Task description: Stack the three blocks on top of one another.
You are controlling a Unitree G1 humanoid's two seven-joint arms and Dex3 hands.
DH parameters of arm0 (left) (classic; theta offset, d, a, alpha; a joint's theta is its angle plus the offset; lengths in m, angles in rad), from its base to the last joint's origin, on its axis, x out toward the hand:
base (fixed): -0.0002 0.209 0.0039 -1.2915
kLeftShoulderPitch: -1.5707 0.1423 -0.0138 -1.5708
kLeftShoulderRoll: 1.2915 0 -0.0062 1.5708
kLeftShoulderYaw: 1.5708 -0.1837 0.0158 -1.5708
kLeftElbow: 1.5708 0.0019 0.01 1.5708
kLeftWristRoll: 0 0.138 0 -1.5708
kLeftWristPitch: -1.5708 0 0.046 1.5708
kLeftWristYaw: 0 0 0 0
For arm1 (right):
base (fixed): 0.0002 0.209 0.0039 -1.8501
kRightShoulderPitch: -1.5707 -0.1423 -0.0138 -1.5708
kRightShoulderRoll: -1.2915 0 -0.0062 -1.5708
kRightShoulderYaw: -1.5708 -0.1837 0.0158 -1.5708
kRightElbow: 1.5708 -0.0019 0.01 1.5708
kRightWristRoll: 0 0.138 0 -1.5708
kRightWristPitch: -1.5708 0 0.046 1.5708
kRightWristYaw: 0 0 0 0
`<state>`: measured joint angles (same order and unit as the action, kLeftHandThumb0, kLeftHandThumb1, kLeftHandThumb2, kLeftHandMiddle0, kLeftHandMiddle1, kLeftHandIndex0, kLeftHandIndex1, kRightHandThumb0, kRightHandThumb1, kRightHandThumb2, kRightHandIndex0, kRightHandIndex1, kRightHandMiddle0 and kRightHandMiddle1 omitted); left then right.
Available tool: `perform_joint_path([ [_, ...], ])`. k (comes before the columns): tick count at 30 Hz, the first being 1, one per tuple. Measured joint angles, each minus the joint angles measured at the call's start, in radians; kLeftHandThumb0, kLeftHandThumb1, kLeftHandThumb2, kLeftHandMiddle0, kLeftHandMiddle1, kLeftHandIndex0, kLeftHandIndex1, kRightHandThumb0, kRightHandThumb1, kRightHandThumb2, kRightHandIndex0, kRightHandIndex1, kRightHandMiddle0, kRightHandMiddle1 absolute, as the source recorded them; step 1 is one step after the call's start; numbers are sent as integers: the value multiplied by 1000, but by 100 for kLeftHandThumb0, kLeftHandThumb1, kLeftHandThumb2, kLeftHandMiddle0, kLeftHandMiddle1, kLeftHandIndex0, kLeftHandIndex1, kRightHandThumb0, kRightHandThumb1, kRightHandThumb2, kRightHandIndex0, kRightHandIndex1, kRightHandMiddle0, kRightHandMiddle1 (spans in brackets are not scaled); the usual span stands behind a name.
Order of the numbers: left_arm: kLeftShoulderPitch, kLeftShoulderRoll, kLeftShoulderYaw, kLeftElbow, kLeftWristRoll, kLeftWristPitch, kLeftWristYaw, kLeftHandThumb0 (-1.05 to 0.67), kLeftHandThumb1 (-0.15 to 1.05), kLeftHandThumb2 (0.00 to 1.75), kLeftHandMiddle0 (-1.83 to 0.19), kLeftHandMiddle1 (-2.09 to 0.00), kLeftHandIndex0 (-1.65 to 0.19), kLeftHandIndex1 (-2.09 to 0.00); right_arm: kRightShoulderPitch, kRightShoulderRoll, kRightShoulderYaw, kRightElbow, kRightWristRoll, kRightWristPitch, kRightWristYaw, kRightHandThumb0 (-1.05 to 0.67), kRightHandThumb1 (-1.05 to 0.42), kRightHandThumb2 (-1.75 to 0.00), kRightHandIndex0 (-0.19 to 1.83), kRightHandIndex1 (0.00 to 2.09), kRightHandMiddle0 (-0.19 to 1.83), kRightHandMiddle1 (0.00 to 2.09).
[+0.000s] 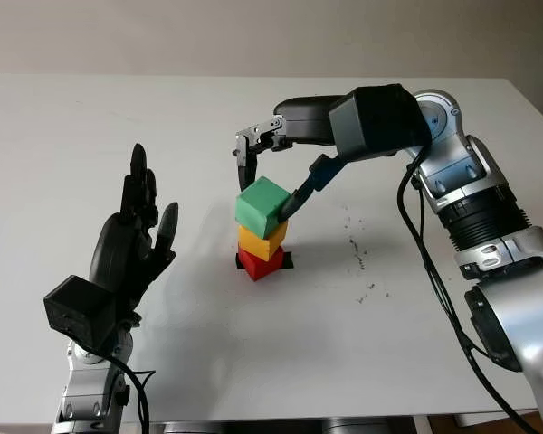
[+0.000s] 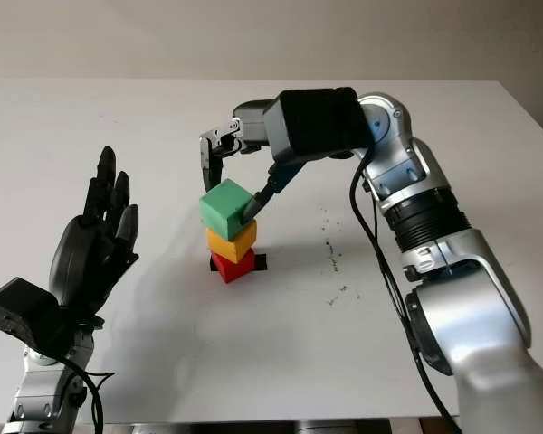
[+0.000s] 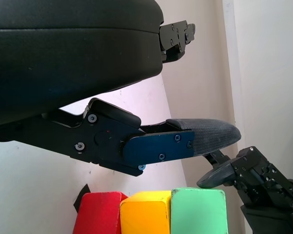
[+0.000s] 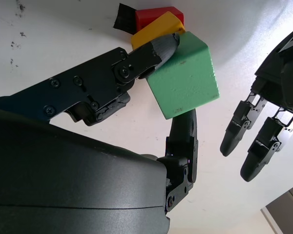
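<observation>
Left eye view records a white table with a three-block stack near its centre: red block at the base, yellow block on it, green block on top. The red block sits on a small patch of black tape, which shows at the stack's 3 o'clock and 9 o'clock sides. The green block is turned somewhat out of line with the yellow one beneath. The right hand reaches in from 2 o'clock and its fingers are closed on the green block; one finger presses the block's 3 o'clock face, another comes down at the 11 o'clock side. Right wrist view confirms the grip: a padded fingertip bears on one face of the green block and a second finger lies against the opposite face, with the yellow and red blocks just beyond. The left hand stands at 9 o'clock of the stack, well apart from it, palm raised above the table, open and holding nothing. Scattered dark specks mark the table at 3 o'clock of the stack, near it
</observation>
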<state>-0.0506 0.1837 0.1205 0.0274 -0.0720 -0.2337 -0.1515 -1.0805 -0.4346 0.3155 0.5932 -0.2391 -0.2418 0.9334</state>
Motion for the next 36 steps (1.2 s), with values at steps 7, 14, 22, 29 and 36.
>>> perform_joint_path([
  [7, 0, 0, 0, -15, 1, 25, 5, -81, 105, 50, 19, -4, 19, -2, 19, -9, 1, -2, -12, -17, -2, -49, -84, -5, -1, 3, 13, 67],
  [14, 0, 0, 0, -21, 2, 30, 6, -81, 105, 49, 19, -2, 19, -2, 26, -18, 1, -13, -7, -101, -1, -62, -82, -5, -6, 3, 11, 48],
  [22, 0, 4, 2, -24, 1, 46, 6, -81, 105, 48, 19, -2, 19, -2, 26, -39, 1, -12, -1, -179, 13, -71, -83, -6, -11, 2, -1, 36],
  [29, -1, 4, 7, -26, -4, 49, 3, -84, 105, 48, 19, -3, 19, -3, 74, -82, -56, -135, 53, -38, 21, -87, -95, -9, -19, 0, -19, 1],
  [36, -2, 5, 21, -26, -27, 53, -5, -83, 105, 46, 19, -4, 18, -5, 270, -86, -230, -278, 134, 71, -217, -80, -105, -49, -17, 4, -16, 4],
])
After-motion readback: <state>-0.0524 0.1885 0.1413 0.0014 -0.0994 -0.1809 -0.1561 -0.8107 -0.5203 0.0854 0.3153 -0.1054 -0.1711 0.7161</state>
